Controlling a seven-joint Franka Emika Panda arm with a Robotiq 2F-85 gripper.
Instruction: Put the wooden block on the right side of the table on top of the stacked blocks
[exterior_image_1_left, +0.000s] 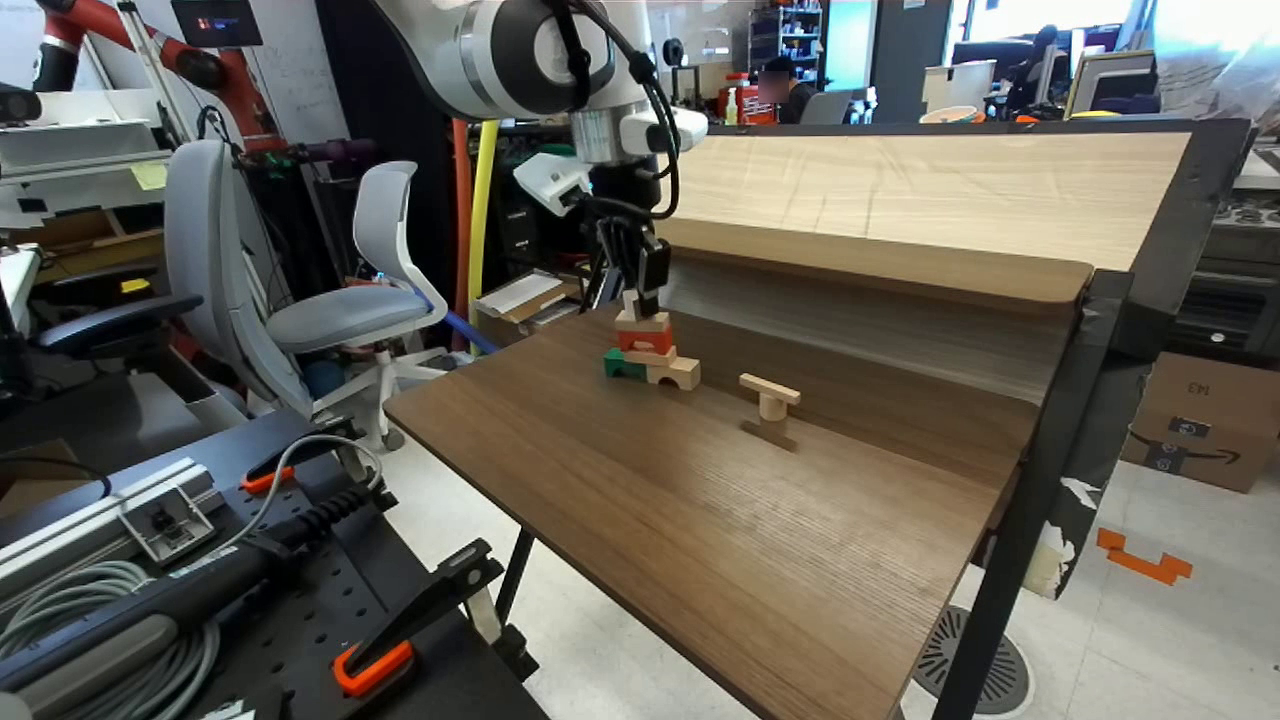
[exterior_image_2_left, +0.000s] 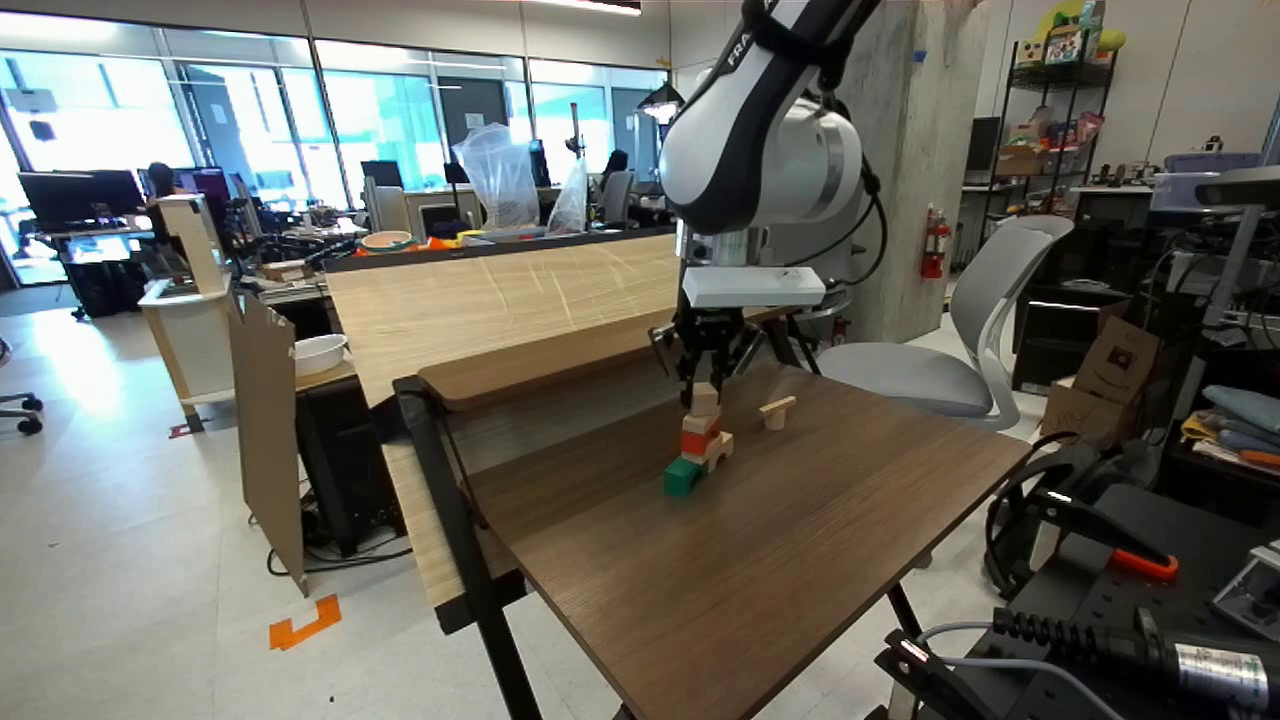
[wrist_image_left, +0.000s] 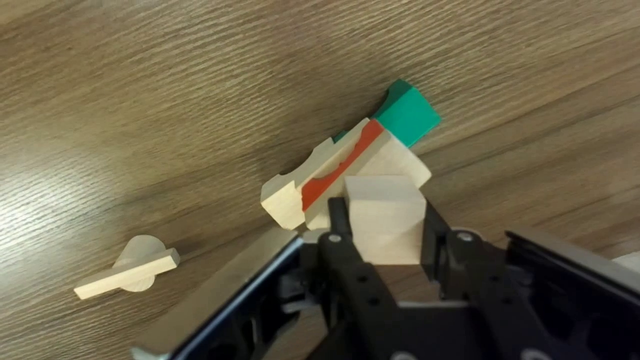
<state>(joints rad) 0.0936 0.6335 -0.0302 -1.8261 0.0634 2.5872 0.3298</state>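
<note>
White glare on the table (wrist_image_left: 40, 202)

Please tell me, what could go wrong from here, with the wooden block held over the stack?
In the wrist view, the wooden block looks misaligned with the pale top piece, so it might sit unevenly and fall. The gripper holds it at the top of the stacked blocks; pressing down, or opening the fingers, could knock them over.

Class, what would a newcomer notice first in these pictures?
Probably the white robot arm above the brown table. Next, the wooden block held in the gripper, at the top of the stacked blocks with their red and green. Apart from them, a stick lies across a round peg.
</note>
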